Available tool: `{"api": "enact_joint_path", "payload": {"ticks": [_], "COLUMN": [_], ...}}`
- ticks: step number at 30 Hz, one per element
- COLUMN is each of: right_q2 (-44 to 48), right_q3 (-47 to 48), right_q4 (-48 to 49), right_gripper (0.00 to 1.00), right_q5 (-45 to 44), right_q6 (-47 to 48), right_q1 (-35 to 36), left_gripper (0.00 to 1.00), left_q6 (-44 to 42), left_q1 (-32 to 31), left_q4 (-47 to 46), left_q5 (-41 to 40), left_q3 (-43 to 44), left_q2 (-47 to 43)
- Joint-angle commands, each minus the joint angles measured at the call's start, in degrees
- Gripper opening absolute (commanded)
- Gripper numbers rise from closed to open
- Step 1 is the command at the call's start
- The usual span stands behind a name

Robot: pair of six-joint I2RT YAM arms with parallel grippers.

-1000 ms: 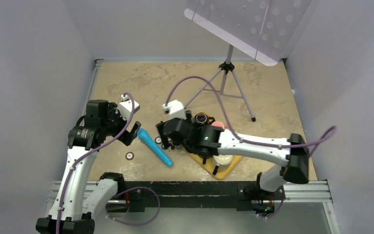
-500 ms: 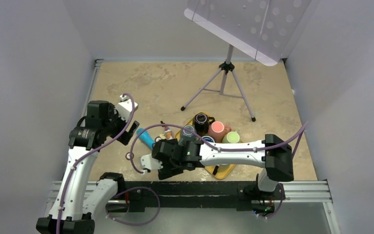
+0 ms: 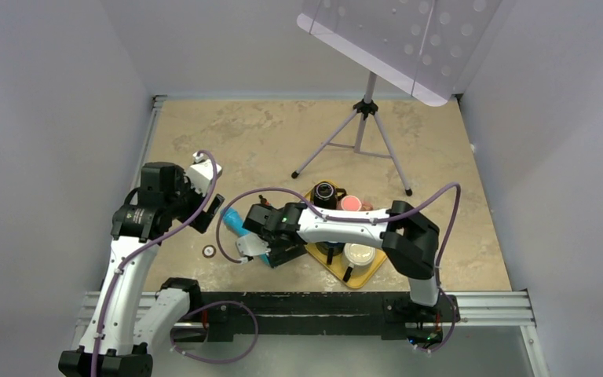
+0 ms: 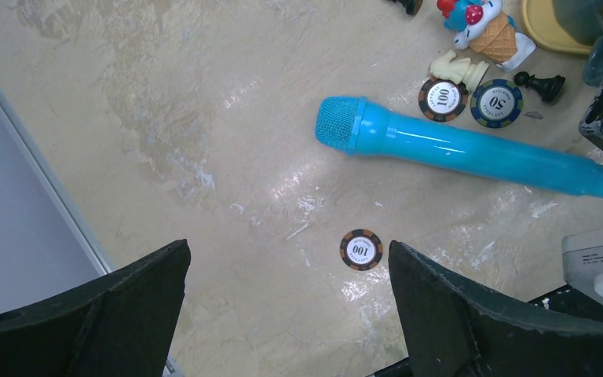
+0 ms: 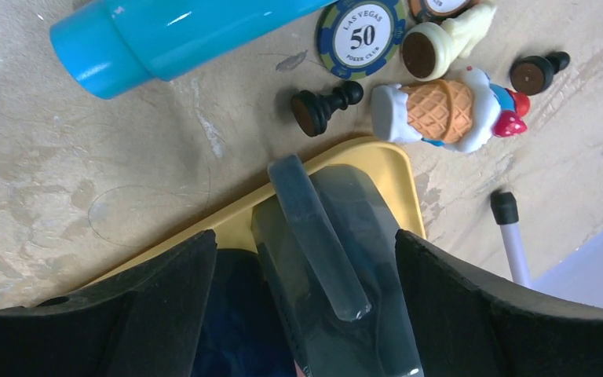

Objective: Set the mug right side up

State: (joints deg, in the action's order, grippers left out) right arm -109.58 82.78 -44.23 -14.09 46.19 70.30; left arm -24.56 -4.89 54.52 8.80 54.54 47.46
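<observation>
Right wrist view showed the right gripper [image 5: 306, 251] with its jaws spread wide on either side of a translucent grey mug [image 5: 369, 228], which sat on the near corner of the yellow tray [image 5: 377, 161]. The mug's handle [image 5: 314, 236] faced the camera. No finger contact with the mug was visible, so the jaws held nothing. From this angle it could not be determined whether the rim pointed up or down. The mug rested on the tray and was not lifted, so the inversion was judged not yet begun. The remaining steps were judged to be closing on the body or handle, lifting clear of the tray, rotating the mug and setting it down on its base. Left wrist view showed the left gripper [image 4: 288, 259] with its jaws fully apart and empty, positioned above bare table near a blue toy microphone [image 4: 463, 148] and a poker chip [image 4: 361, 249], well apart from the mug. The task was assessed as being at the pre-grasp stage.
</observation>
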Motion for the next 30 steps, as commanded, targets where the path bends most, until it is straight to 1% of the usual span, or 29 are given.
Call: {"api": "enact_joint_path", "payload": {"ticks": [1, 2, 5, 7, 8, 9, 12, 14, 15, 18, 20, 23, 26, 28, 30], "right_q2": [-1.66, -2.08, -3.13, -3.62, -3.89, -4.21, -4.82, -5.08, -5.23, -4.36, -2.64, 2.12, 8.09, 12.53, 17.36], "right_q3": [3.04, 2.89, 2.99, 2.98, 3.06, 3.34, 4.0, 4.46, 4.92, 6.53, 6.95, 6.1, 6.26, 5.43, 3.41], "right_q4": [-2.99, -2.8, -2.09, -1.55, -1.36, -1.25, -0.14, 0.29, 0.05, -0.34, 1.62, 8.26, 14.51, 19.12, 24.48], "right_gripper": [0.85, 0.84, 0.75, 0.74, 0.7, 0.62, 0.33, 0.09, 0.0, 0.0, 0.0, 0.0, 0.0, 0.0, 0.0], "right_q5": [-0.98, -0.86, -0.65, -1.92, -2.61, -3.28, -4.33, -5.42, -6.12, -8.08, -9.05, -11.61, -12.58, -11.65, -8.82], "right_q6": [2.58, 2.77, 3.32, 3.71, 3.99, 4.14, 4.48, 4.24, 3.99, 3.76, 3.76, 3.87, 1.83, -0.28, -3.22], "right_q1": [-0.52, -0.58, -0.96, -1.17, -1.2, -1.22, -1.34, -1.31, -1.31, -1.22, -1.13, -1.13, -1.31, -1.32, -1.44], "left_gripper": [1.0, 1.0, 1.0, 1.0, 1.0, 1.0, 1.0, 1.0, 1.0, 1.0, 1.0, 1.0, 1.0, 1.0, 1.0], "left_q6": [0.87, 0.9, 1.04, 1.1, 1.17, 1.24, 1.43, 1.56, 1.61, 1.61, 1.58, 2.47, 3.77, 4.51, 5.33], "left_q1": [0.4, 0.4, 0.4, 0.4, 0.4, 0.36, 0.4, 0.38, 0.36, 0.4, 0.4, 0.4, 0.4, 0.36, 0.38], "left_q4": [-1.61, -1.69, -1.84, -1.8, -1.8, -1.8, -1.67, -1.42, -1.34, -0.31, 0.45, 1.64, 3.0, 4.23, 5.01], "left_q5": [0.8, 0.86, 0.97, 0.98, 1.0, 1.01, 1.41, 1.85, 2.11, 3.23, 4.12, 5.76, 8.71, 12.22, 16.91], "left_q3": [-0.13, -0.14, 0.1, 0.29, 0.38, 0.39, 0.63, 0.74, 0.87, 1.44, 2.25, 4.02, 7.05, 10.21, 13.13], "left_q2": [-0.09, -0.09, 0.12, 0.4, 0.52, 0.59, 0.48, 0.4, 0.36, 0.48, 0.67, 0.99, 0.92, 0.57, -0.19]}}
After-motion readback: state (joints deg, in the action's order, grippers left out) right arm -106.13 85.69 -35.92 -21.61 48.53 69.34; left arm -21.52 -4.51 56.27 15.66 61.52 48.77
